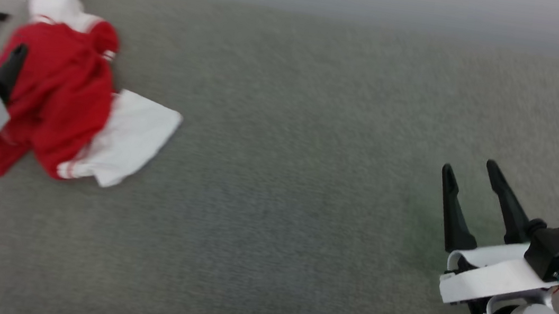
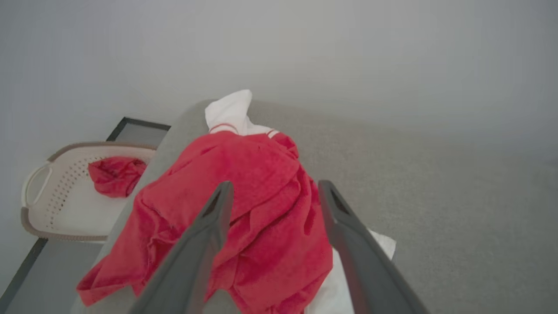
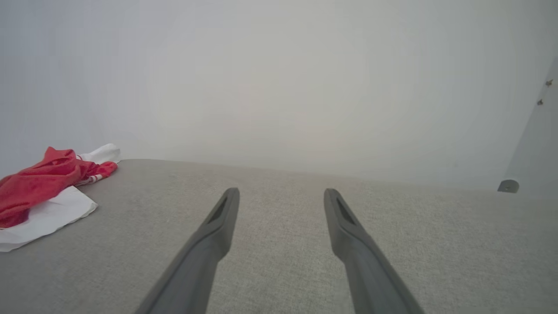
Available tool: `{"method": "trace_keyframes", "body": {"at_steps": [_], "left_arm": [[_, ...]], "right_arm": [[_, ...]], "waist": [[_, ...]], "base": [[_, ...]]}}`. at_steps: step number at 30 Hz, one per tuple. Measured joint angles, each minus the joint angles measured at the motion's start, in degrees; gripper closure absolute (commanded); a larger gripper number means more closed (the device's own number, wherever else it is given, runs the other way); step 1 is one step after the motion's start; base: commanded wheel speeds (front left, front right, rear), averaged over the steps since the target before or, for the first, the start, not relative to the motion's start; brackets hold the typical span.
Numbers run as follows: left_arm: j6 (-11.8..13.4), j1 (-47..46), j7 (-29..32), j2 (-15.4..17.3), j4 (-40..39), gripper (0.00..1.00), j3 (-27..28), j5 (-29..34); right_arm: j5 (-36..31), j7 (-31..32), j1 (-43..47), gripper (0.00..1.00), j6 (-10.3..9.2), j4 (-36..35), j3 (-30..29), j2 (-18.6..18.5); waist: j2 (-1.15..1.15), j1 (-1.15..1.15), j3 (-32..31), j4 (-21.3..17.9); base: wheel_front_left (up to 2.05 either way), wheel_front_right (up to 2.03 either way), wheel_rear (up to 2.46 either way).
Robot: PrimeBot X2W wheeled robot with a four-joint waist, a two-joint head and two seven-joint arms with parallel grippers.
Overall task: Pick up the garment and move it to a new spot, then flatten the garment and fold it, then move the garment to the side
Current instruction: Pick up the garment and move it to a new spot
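The garment (image 1: 58,87) lies as a crumpled red and white heap at the far left corner of the grey desk (image 1: 308,182), with part of it hanging over the left edge. It is not flat and there is no fold in it, so I judge that the task is at its very beginning: the pick-up, the move to a new spot, the flattening, the folding and the last move to the side all remain to be done. The left pincer (image 2: 274,185) hovers over the heap with its fingers spread, and the red cloth shows between them. It pinches nothing, and I cannot tell if the fingers touch the cloth. The right pincer (image 1: 470,170) is also spread and holds nothing. It stands over the bare desk near the right edge, well apart from the garment. One container is there: a pale basket (image 2: 61,192) with small holes in its wall, lower than the desk and beyond its left edge. Inside it lies one crumpled red cloth (image 2: 115,174).
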Motion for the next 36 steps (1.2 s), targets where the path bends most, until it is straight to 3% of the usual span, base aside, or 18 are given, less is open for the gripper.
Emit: {"method": "trace_keyframes", "body": {"at_steps": [6,13,17,23,25,26,36], "left_arm": [[1.0,-3.9,9.0,2.3,6.7,0.00,-1.1,-1.0],[4.8,-5.7,19.1,3.0,13.3,0.00,-2.0,-1.8],[6.3,-6.4,21.0,3.6,14.8,0.00,-2.2,-1.8],[6.3,-6.6,20.0,3.6,15.7,0.00,-1.8,-2.4],[6.2,-6.6,19.0,3.2,16.0,0.70,-1.7,-2.6],[6.0,-6.6,18.3,3.1,16.0,1.00,-1.6,-2.6],[2.6,-7.4,14.2,2.9,13.7,1.00,-3.7,-2.0]], "right_arm": [[0.1,0.0,-0.9,0.00,0.00,-1.8,-0.1,0.0],[0.3,0.0,-1.4,0.00,0.00,-3.2,-0.1,0.0],[0.3,0.0,-2.0,0.00,0.00,-3.6,0.2,0.3],[0.6,0.0,-2.2,0.00,0.00,-3.9,0.2,0.1],[0.6,0.0,-2.2,0.00,0.00,-4.0,0.0,0.0],[0.6,0.0,-2.2,0.00,0.00,-4.0,-0.1,0.0],[1.0,0.4,0.1,0.00,0.00,-3.3,-1.1,0.0]], "waist": [[0.00,0.00,4.5,-3.7],[0.00,0.00,8.7,-7.0],[0.00,0.00,10.2,-8.3],[0.00,0.00,11.0,-9.0],[0.00,0.00,10.8,-8.8],[0.00,0.00,10.6,-8.6],[0.00,0.00,6.2,-6.2]], "base": [[0.00,0.00,0.00],[0.00,0.00,0.00],[0.00,0.00,0.00],[0.00,0.00,0.00],[0.00,0.00,0.00],[0.00,0.00,0.00],[0.00,0.00,0.00]]}}
